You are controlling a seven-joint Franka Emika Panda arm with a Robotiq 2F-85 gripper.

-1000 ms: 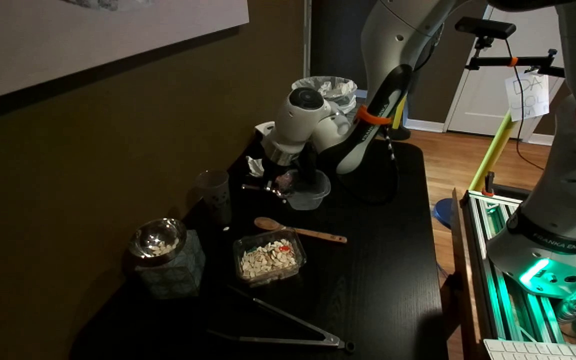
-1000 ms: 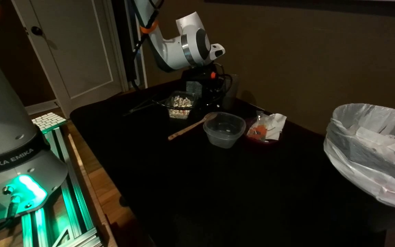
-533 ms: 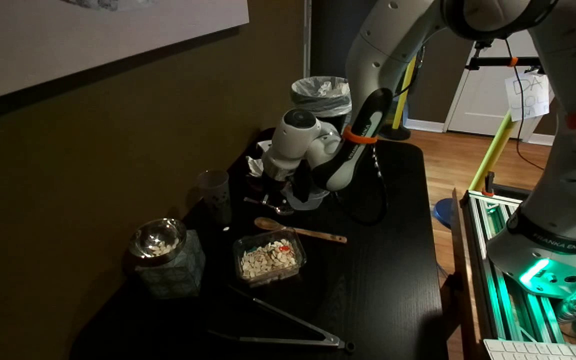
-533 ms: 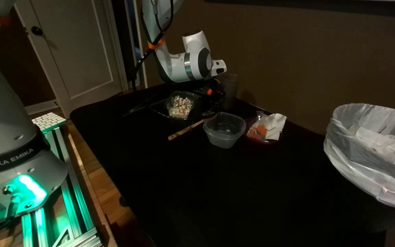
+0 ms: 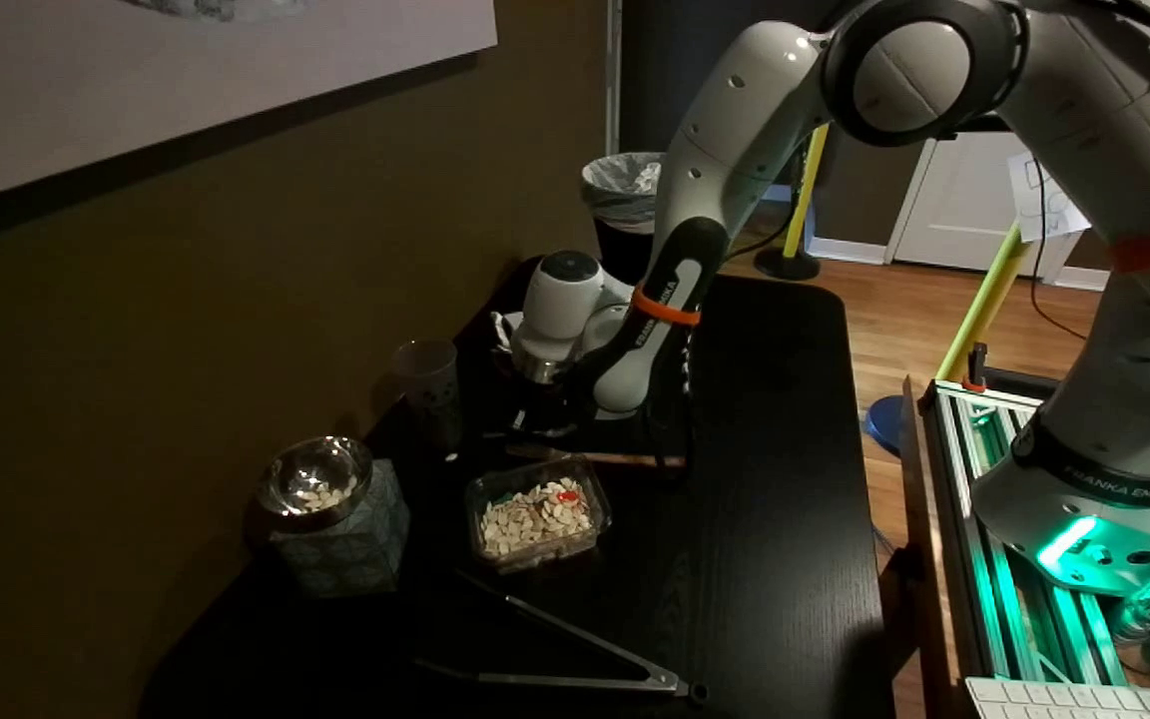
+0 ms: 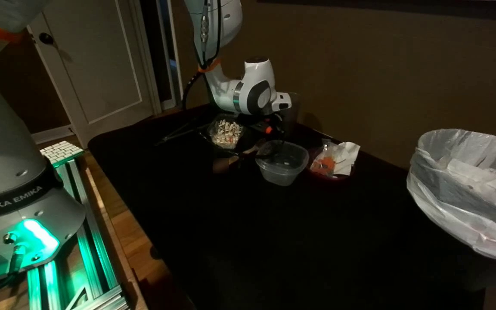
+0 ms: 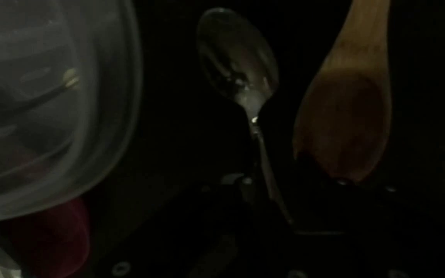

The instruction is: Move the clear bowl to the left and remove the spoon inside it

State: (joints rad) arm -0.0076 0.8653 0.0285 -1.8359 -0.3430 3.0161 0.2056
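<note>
The clear bowl (image 6: 280, 174) stands on the black table in an exterior view; its rim and wall fill the upper left of the wrist view (image 7: 108, 127). Something small and pale shows inside it. The arm hides most of it in an exterior view. The metal spoon (image 7: 238, 54) is outside the bowl, to its right in the wrist view. My gripper (image 7: 278, 166), very dark, has the spoon's handle between its fingers and is opening. The spoon's head (image 5: 555, 431) sits low, near the table; whether it touches the table I cannot tell.
A wooden spoon (image 7: 342, 123) lies against the right finger's tip. A tub of grains (image 5: 540, 519), a tumbler (image 5: 428, 384), a metal bowl (image 5: 315, 474) on a box and tongs (image 5: 585, 684) stand near. A dark red bowl with a packet (image 6: 327, 165) adjoins the clear bowl.
The gripper and metal spoon have moved down together. The wooden spoon has shifted slightly. The clear bowl has not moved.
</note>
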